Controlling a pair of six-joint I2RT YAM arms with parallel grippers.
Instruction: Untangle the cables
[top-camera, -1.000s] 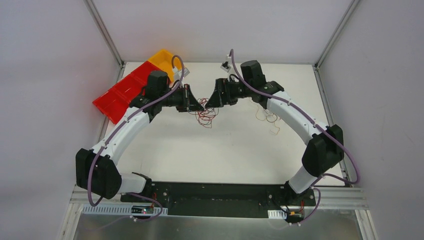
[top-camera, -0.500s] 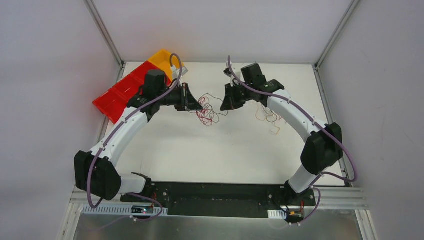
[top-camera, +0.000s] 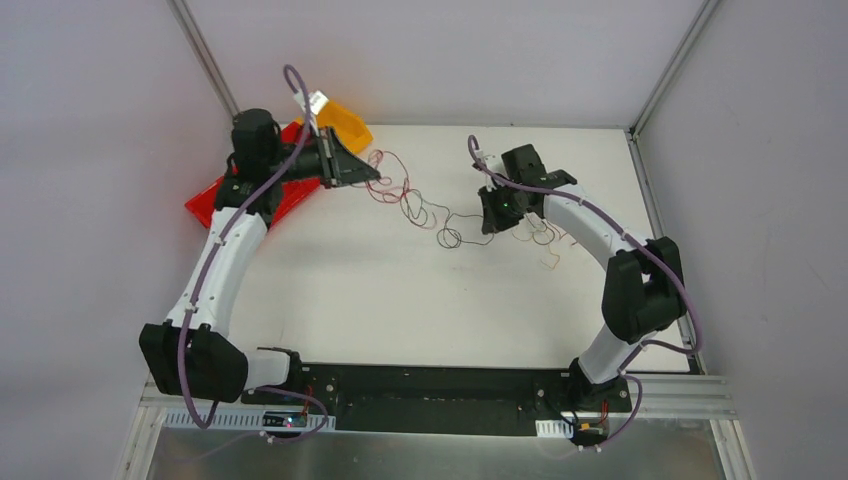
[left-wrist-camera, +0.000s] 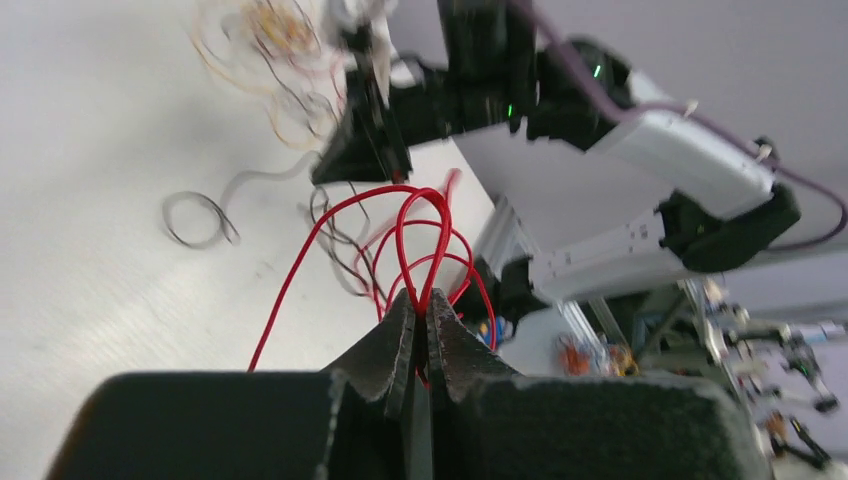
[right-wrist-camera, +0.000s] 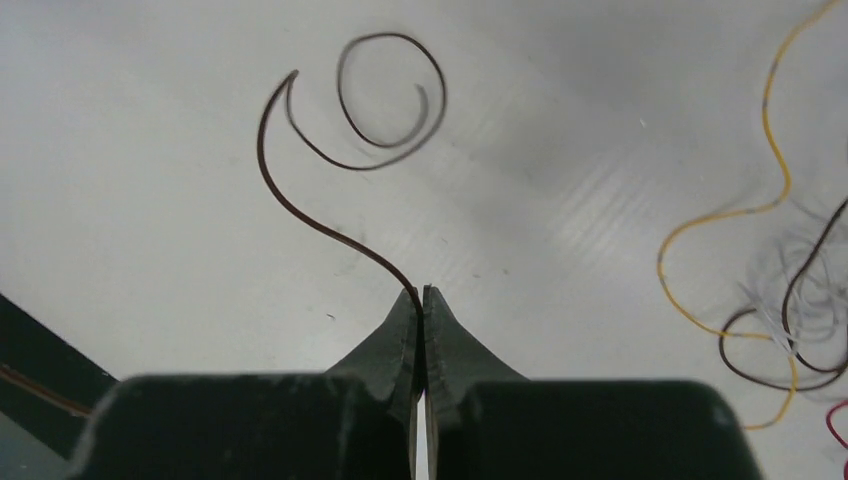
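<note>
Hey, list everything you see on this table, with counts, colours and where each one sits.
red wires: several strands, red, trailing from far left toward centre
dark wire: one, dark brown, curled mid-table
loose wires: small pile, yellow, white, dark, right of the dark wire
red bins: count unclear, red, far-left edge
yellow bin: one, orange-yellow, far-left corner
table: one, white, under everything
left gripper: one, black, shut on red wires
right gripper: one, black, shut on dark wire

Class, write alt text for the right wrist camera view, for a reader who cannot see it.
The right hand, fingers shut, pinches one end of a thin dark wire that snakes away across the white table and curls into a loop. At the right edge lie a yellow wire and a loose tangle of white and dark wires.
</note>
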